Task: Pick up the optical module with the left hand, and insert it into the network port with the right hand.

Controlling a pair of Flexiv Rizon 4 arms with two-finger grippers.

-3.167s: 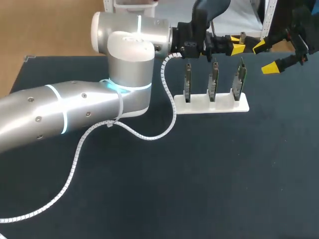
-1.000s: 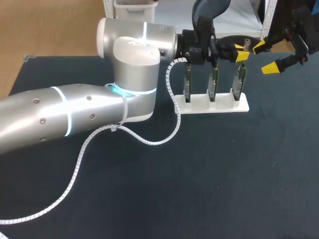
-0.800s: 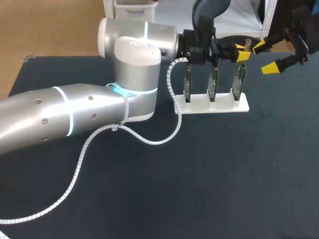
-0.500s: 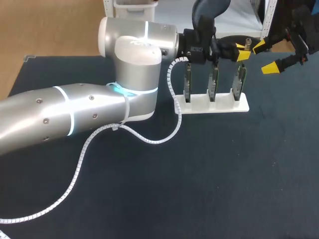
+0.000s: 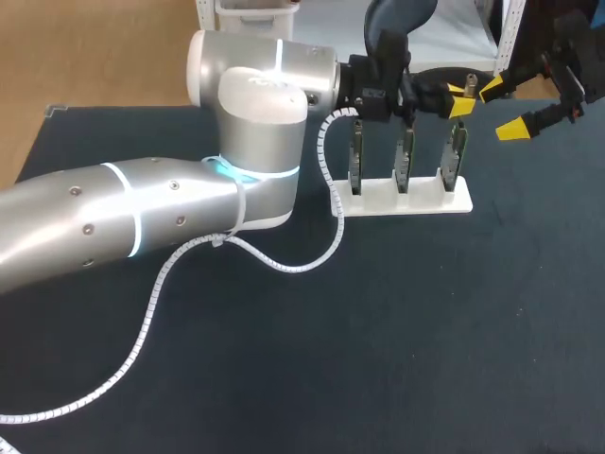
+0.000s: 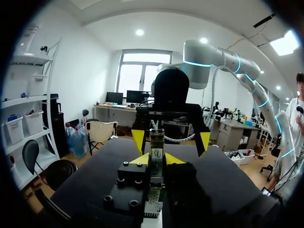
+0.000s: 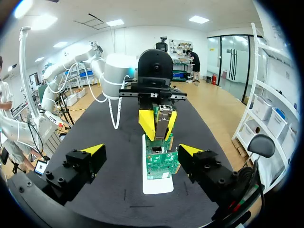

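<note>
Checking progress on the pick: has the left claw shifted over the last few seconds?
Yes. The left claw shifted only slightly, and is holding the silver optical module above a green board.

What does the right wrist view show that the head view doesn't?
Only the right wrist view: the left hand head-on, a yellow tip on each side of the optical module, above a green board. Only the head view: all three boards side by side on the white stand. Both: the open right hand, the stand, the dark table.
</note>
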